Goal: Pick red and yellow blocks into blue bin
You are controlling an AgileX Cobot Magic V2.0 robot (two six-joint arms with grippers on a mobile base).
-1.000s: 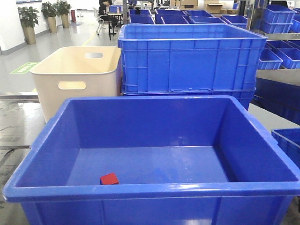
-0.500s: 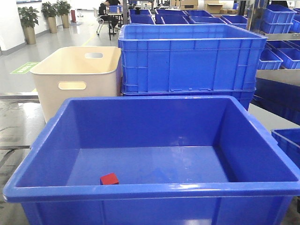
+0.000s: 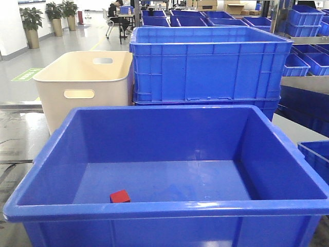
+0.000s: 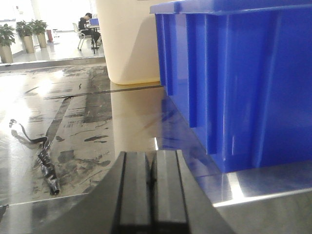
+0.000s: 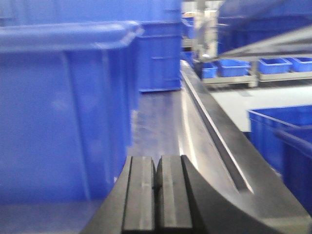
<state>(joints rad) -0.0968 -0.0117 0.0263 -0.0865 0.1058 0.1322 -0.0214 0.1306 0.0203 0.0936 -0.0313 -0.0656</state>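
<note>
Both grippers, left (image 4: pixel 151 187) and right (image 5: pixel 158 192), sit pressed together, empty and low beside the blue bin (image 3: pixel 154 208), presumably parked; the red cube (image 3: pixel 120 196) lies inside; no yellow brick shows.

floor (image 3: pixel 61 46): glossy grey | potted plants (image 3: pixel 32 20) | seated person (image 3: pixel 114 10), perhaps

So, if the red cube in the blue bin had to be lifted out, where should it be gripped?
Grip the red cube across two opposite vertical faces, coming straight down from above. It sits on the blue bin floor close to the near wall, and the high walls block any sideways approach.
</note>
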